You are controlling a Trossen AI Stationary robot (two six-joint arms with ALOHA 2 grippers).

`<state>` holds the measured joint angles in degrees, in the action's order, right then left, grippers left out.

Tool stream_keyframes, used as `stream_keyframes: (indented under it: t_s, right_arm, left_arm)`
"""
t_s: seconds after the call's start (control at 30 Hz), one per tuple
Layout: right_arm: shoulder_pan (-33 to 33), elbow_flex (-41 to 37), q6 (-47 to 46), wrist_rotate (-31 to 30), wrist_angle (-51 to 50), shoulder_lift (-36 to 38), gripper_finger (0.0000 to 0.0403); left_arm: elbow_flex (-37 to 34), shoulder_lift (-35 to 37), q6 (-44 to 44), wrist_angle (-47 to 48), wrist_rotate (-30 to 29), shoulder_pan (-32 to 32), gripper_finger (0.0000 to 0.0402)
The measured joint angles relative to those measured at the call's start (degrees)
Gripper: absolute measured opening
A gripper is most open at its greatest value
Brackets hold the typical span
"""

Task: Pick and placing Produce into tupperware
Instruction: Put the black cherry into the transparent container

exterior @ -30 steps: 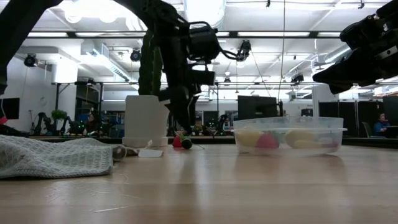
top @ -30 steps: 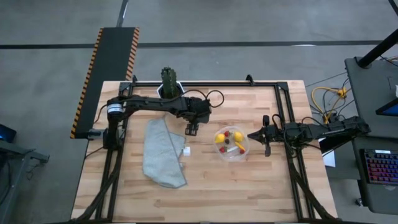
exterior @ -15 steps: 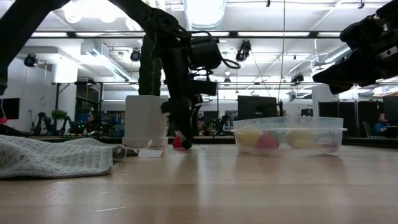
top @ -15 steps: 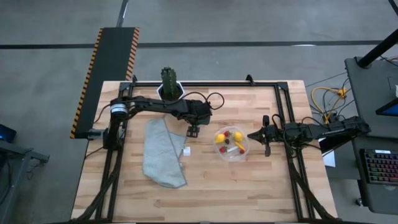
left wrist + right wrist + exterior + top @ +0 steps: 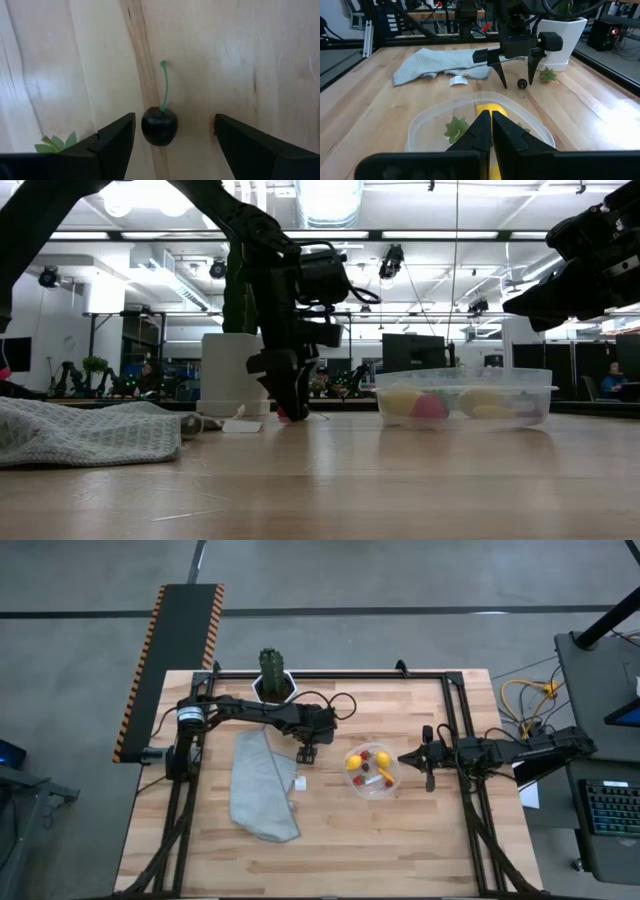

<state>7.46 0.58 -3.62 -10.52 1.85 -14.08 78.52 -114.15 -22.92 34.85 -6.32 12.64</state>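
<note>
A dark cherry [image 5: 159, 126] with a green stem lies on the wooden table. My left gripper [image 5: 175, 121] is open and points down, one finger on either side of the cherry and neither touching it. It stands left of the round clear tupperware [image 5: 372, 772], which holds two yellow lemons, red berries and a green leaf. A red strawberry with green leaves [image 5: 547, 75] lies on the table beside the cherry. My right gripper [image 5: 487, 120] is shut and hovers just right of the tub [image 5: 420, 125], above its rim.
A grey cloth [image 5: 262, 785] lies crumpled left of my left gripper [image 5: 306, 753], with a small white tag [image 5: 300, 782] at its edge. A cactus in a white pot [image 5: 272, 678] stands at the far edge. Bare wood lies near of the tub.
My left gripper has come down toward the table and slightly toward the near edge, so its open fingers now stand around the cherry. The right arm has kept still.
</note>
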Motion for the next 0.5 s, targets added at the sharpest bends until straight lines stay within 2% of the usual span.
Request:
stream_keyframes:
  t_s: [0.5]
  right_arm:
    - [0.02,0.00,0.00,-0.01,0.00,-0.07,0.0009]
  left_arm:
    - [-0.13,0.00,-2.99,-0.93,-0.05,0.00,0.0254]
